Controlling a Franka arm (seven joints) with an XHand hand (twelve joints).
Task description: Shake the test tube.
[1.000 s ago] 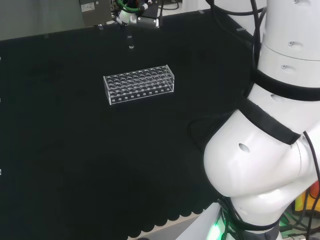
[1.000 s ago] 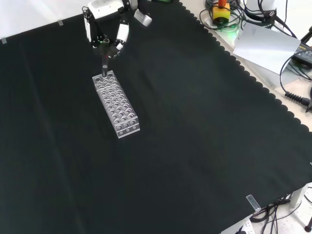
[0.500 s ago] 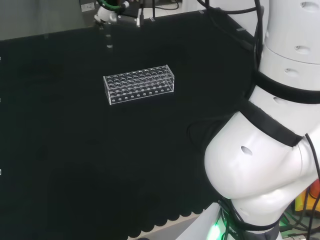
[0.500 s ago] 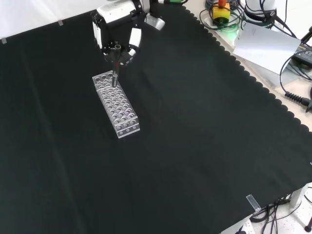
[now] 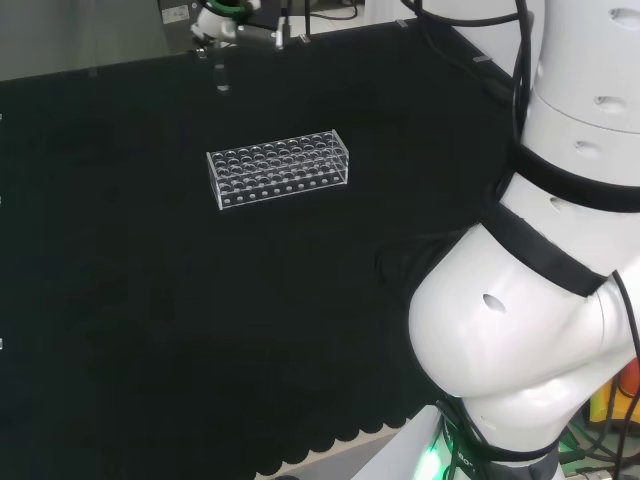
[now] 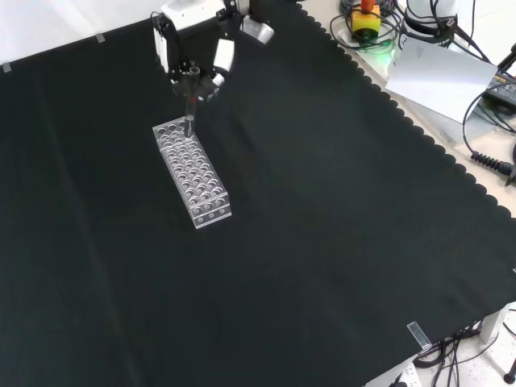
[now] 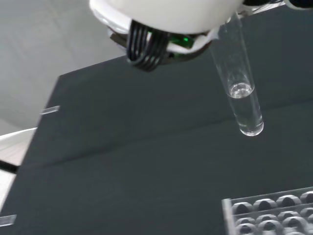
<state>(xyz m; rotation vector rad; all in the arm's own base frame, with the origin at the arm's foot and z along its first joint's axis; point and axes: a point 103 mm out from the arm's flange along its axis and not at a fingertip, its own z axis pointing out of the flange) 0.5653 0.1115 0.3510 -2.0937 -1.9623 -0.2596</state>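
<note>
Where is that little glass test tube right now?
The clear glass test tube hangs from the black and white hand at the front view's top left, lifted above the far end of the clear plastic rack, not in it.

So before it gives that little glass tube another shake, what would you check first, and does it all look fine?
1. Test tube held by the hand: ok, fingers curled round its top.
2. Tube clear of the rack: ok in the wrist view, its tip hangs above the rack.
3. Liquid level: ok, clear liquid sits low in the tube, far below the hand.
4. Tube upright: roughly; slightly tilted in the wrist view.
5. Tube capped: cannot tell, the hand hides its mouth.
6. Black cloth around the rack free of other ware: ok.
</note>
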